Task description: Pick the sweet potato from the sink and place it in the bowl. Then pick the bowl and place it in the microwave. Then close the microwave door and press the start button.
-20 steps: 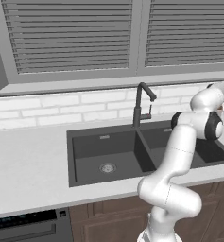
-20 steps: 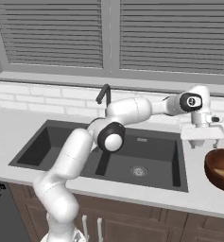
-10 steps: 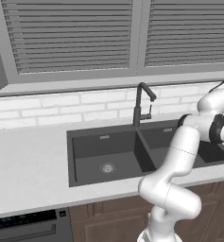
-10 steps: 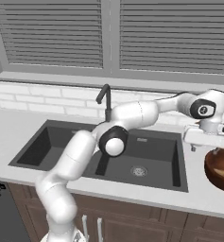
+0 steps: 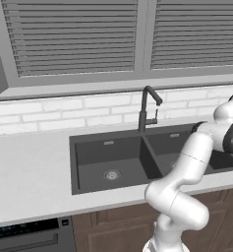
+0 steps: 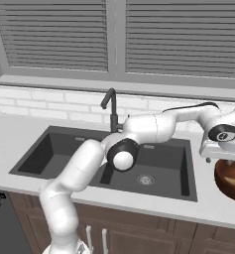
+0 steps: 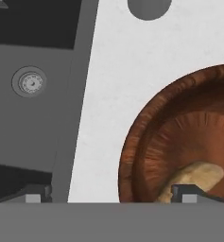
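The dark reddish-brown bowl (image 7: 179, 137) stands on the white counter just right of the sink (image 6: 109, 158). The sweet potato (image 7: 198, 177), pale tan here, lies inside it on the bottom. My gripper (image 7: 113, 194) hovers open over the bowl's sink-side rim with nothing between its fingers. One fingertip (image 7: 186, 191) is above the sweet potato and the other is above the sink's edge. From the right base view the gripper (image 6: 222, 158) hangs just over the bowl (image 6: 232, 181). The microwave is out of view.
The dark double sink (image 5: 118, 160) has a gooseneck faucet (image 5: 146, 106) behind its divider and a round steel drain (image 7: 29, 82) in the near basin. Bare white counter (image 7: 104, 104) separates sink and bowl. Tiled wall and shuttered windows stand behind.
The hand has shifted slightly right and lowered to just over the bowl. Its jaws stayed open throughout.
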